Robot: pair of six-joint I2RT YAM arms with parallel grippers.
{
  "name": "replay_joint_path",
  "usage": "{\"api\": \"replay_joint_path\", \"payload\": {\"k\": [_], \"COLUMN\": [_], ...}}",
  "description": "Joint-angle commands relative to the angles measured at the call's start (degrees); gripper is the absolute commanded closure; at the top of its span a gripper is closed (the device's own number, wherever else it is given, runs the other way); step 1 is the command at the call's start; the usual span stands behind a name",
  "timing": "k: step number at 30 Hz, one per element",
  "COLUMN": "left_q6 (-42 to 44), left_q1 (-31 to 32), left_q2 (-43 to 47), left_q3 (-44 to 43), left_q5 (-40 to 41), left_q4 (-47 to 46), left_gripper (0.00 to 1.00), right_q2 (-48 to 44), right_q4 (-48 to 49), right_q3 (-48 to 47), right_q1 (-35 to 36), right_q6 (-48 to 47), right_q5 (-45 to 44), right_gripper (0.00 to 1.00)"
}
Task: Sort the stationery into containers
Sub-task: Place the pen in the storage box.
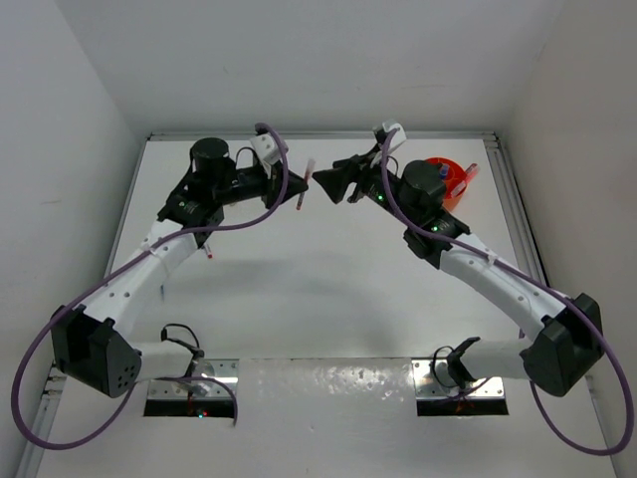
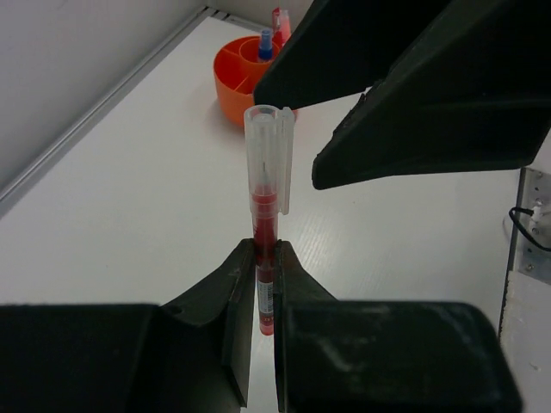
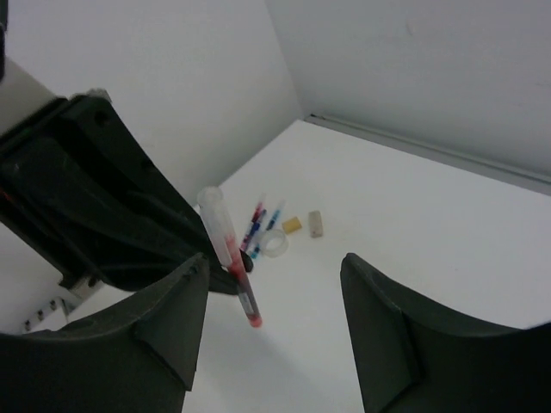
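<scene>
A red pen with a clear cap (image 2: 269, 155) stands upright between the fingers of my left gripper (image 2: 265, 251), which is shut on its lower barrel. In the top view the pen (image 1: 303, 192) hangs above mid-table at the left gripper (image 1: 295, 189). My right gripper (image 1: 324, 185) faces it from the right, open, its fingers (image 2: 413, 95) just beyond the cap. In the right wrist view the pen (image 3: 232, 262) sits close to the left finger of the right gripper (image 3: 275, 267), untouched. The orange tub (image 2: 234, 82) holds a blue pen and a red pen.
On the table beyond the pen lie blue and red pens (image 3: 261, 224), a clear tape ring (image 3: 274, 243), a yellowish block (image 3: 293, 225) and a beige block (image 3: 316, 224). The orange tub (image 1: 453, 179) stands at the back right, near the wall.
</scene>
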State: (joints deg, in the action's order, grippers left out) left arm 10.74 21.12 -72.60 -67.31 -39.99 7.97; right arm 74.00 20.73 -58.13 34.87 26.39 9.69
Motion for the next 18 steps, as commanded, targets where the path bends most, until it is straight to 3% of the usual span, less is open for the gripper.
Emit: {"api": "replay_joint_path", "payload": {"k": [1,14,18], "left_q6": [-1.9,-5.2,-6.1], "left_q1": [1.1,2.4,2.5], "left_q2": [1.0,1.8,2.0], "left_q3": [2.1,2.9,3.4], "left_q5": [-1.9,-1.6,-1.4], "left_q4": [-6.0,-9.8,-10.6], "left_gripper": [1.0,1.0,1.0], "right_q2": [-0.3,4.3,6.2], "right_q4": [7.8,10.7,10.8], "right_q3": [0.3,-0.6,-1.6], "right_q1": [0.6,2.8,3.4], "right_q6": [5.6,7.1,7.3], "right_q5": [1.1,-0.2,-0.6], "right_gripper": [0.4,0.52,0.61]}}
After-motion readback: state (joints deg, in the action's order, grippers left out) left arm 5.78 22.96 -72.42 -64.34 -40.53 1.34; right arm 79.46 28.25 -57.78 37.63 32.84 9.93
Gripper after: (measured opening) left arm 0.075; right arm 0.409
